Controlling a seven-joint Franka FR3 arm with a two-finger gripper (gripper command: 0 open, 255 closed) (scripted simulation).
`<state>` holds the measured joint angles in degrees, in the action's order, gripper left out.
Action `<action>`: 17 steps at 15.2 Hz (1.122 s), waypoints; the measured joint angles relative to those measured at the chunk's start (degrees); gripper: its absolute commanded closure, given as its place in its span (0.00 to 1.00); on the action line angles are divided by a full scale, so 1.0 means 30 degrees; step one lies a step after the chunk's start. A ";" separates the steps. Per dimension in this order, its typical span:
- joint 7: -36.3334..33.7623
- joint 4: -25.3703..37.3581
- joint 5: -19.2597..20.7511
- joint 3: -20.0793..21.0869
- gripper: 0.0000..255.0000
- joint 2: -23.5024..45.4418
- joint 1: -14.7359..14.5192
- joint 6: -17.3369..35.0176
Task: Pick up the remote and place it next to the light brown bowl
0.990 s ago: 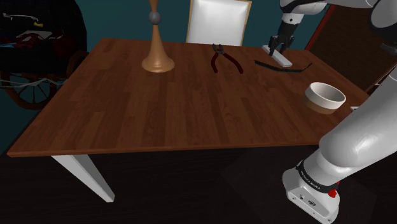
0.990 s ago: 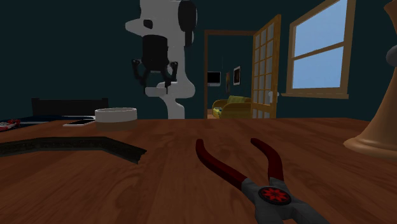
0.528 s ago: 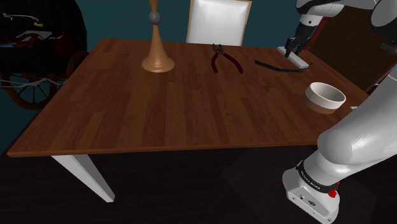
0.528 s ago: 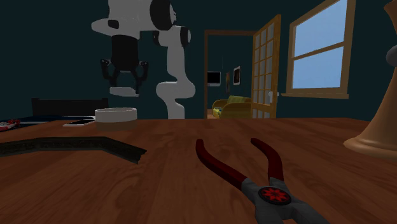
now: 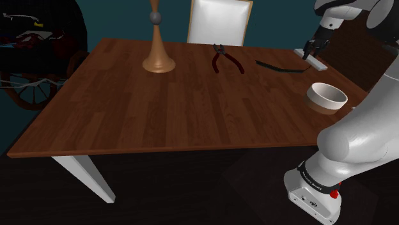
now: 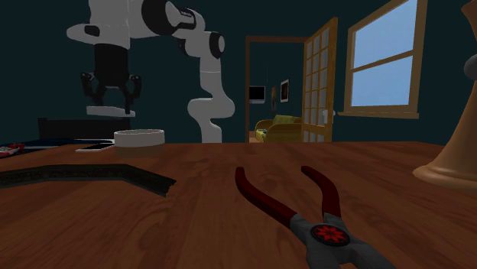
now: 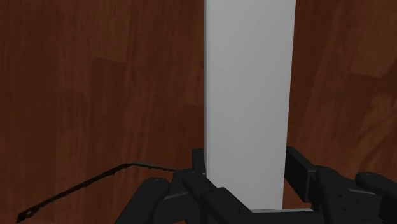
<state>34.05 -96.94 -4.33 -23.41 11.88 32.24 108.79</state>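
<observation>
The remote (image 7: 249,89) is a plain pale grey slab, and my gripper (image 7: 249,191) is shut on its near end, one black finger (image 7: 202,173) on each long side. In the shoulder view the gripper (image 5: 311,50) hangs above the table's far right part with the remote (image 5: 318,62) under it, just beyond the light brown bowl (image 5: 327,96). From the second exterior view the gripper (image 6: 111,93) holds the remote (image 6: 109,111) level in the air, above and a little left of the bowl (image 6: 139,137).
Red-handled pliers (image 5: 227,61) and a thin black strip (image 5: 284,68) lie on the wooden table (image 5: 179,108) left of the gripper. A wooden stand (image 5: 158,48) rises at the back, with a white chair (image 5: 219,22) behind the table.
The gripper has carried the remote steadily to the shoulder view's right and to the second exterior view's left, ending up over the bowl's side of the table. It stayed shut on it throughout.
</observation>
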 measured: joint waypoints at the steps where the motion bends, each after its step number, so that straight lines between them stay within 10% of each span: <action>1: 0.0182 -0.0006 -0.0058 -0.0047 1.00 0.0115 0.0106 0.0106; 17: 0.0656 -0.2700 -0.0637 0.0103 1.00 0.1187 0.0238 0.3769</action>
<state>36.01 -105.04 -6.24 -23.10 15.45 32.95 120.10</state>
